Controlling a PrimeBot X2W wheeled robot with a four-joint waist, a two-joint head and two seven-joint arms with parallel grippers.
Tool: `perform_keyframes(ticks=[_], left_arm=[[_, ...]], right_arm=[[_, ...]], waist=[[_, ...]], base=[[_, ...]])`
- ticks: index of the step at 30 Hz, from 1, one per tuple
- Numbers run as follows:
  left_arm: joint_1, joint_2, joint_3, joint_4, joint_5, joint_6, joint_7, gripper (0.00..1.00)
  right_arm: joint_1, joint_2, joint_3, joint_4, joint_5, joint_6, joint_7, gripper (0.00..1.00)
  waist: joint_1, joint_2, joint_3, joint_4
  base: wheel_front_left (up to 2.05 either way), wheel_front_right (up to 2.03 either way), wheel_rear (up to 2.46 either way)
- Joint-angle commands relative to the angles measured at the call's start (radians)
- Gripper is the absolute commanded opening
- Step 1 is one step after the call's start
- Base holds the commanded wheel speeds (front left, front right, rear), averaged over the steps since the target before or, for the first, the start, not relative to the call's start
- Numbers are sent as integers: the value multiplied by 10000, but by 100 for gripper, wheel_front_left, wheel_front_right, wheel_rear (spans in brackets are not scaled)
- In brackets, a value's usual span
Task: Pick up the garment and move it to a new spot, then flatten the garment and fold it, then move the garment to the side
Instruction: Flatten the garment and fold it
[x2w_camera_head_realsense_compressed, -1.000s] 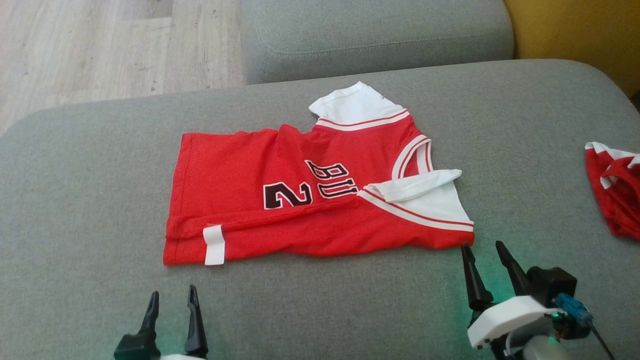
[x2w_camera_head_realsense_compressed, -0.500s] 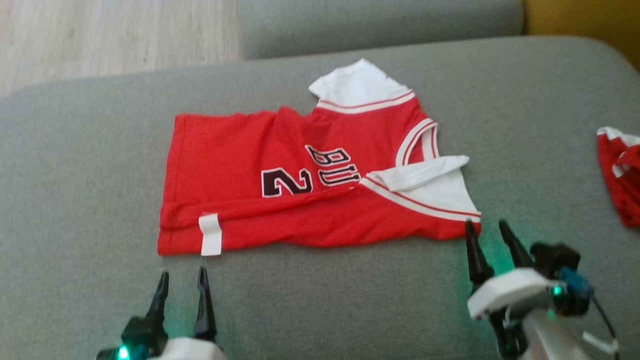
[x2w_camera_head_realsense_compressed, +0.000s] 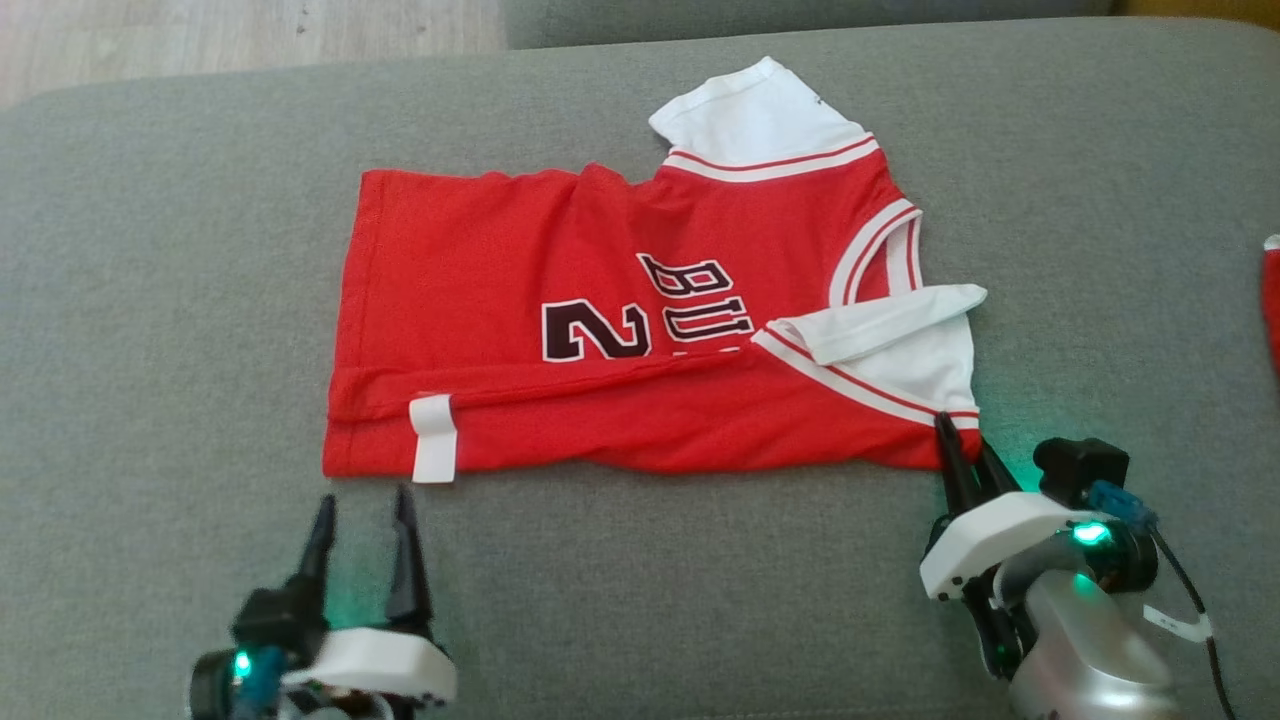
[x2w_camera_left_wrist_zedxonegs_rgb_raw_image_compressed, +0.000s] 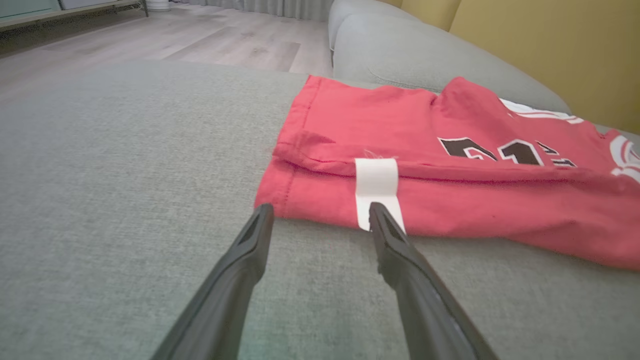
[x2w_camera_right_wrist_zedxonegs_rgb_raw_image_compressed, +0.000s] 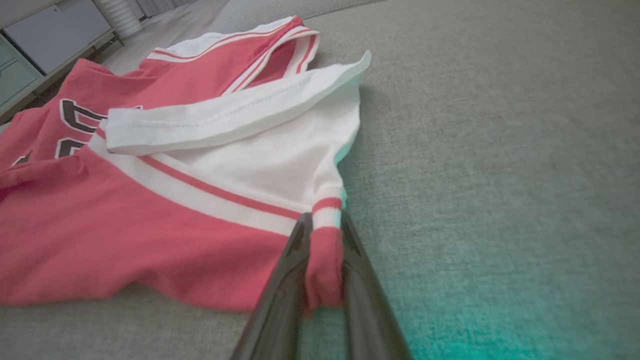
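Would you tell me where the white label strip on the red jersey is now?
In the head view, the white label strip lies on the near edge of the red jersey, on the left, just beyond the open left gripper.

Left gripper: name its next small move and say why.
Probably ease the left gripper forward onto the near hem of the jersey and close: its jaws stand open just short of the cloth, while the right gripper pinches the opposite near corner.

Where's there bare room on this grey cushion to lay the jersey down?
Widest: the cushion left of the jersey. Narrower: between it and the second red garment. Crowded along the near edge, by the left gripper and right gripper.
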Motion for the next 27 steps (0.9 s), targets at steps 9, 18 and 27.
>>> perform_keyframes(ticks=[9, 18, 27], left_arm=[[-1295, 93, 1327, 406, -1087, -666, -65, 100], [-2085, 93, 1636, 2614, -1385, -901, -65, 100], [-2385, 93, 1176, 3123, -1673, -1565, -65, 0]], right_arm=[[235, 5, 456, -426, 18, -7, 122, 0], [94, 16, 809, -933, 385, -7, 122, 0], [94, -166, 845, -1463, 1186, -7, 122, 0]], waist=[[-1, 0, 269, -412], [-1, 0, 531, -680], [-1, 0, 88, -658]], base=[[0, 0, 0], [0, 0, 0], [0, 0, 0]])
